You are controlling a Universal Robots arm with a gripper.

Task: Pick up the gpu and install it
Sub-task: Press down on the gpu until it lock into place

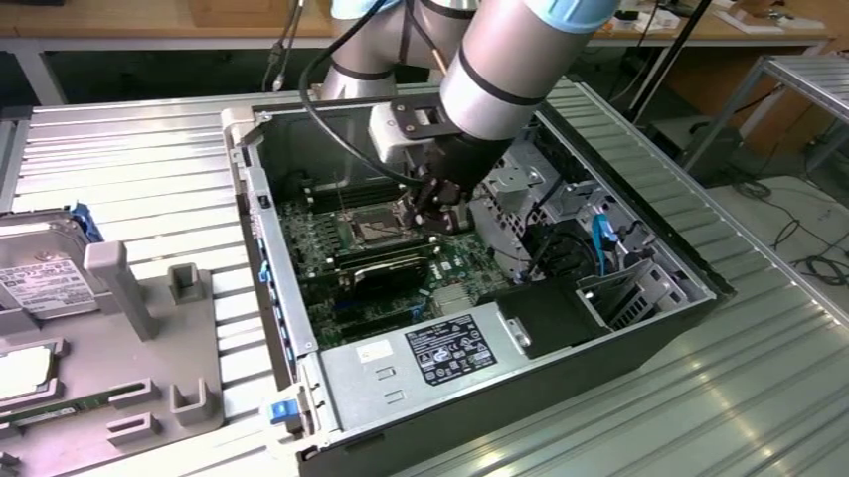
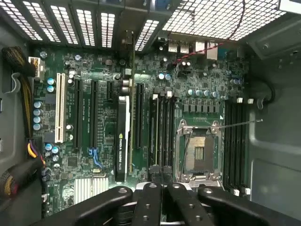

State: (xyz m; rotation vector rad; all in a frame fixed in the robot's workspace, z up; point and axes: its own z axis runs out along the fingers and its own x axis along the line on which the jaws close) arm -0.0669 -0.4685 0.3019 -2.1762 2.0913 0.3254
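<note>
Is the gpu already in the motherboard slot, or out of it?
In: the gpu stands on edge in a motherboard slot.

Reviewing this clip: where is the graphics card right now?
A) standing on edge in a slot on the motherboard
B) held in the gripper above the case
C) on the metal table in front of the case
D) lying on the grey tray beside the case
A: the graphics card stands on edge in a motherboard slot, and the shut gripper holds nothing.

Hard drive cut by exterior view's left edge, gpu partly hidden behind arm
</note>
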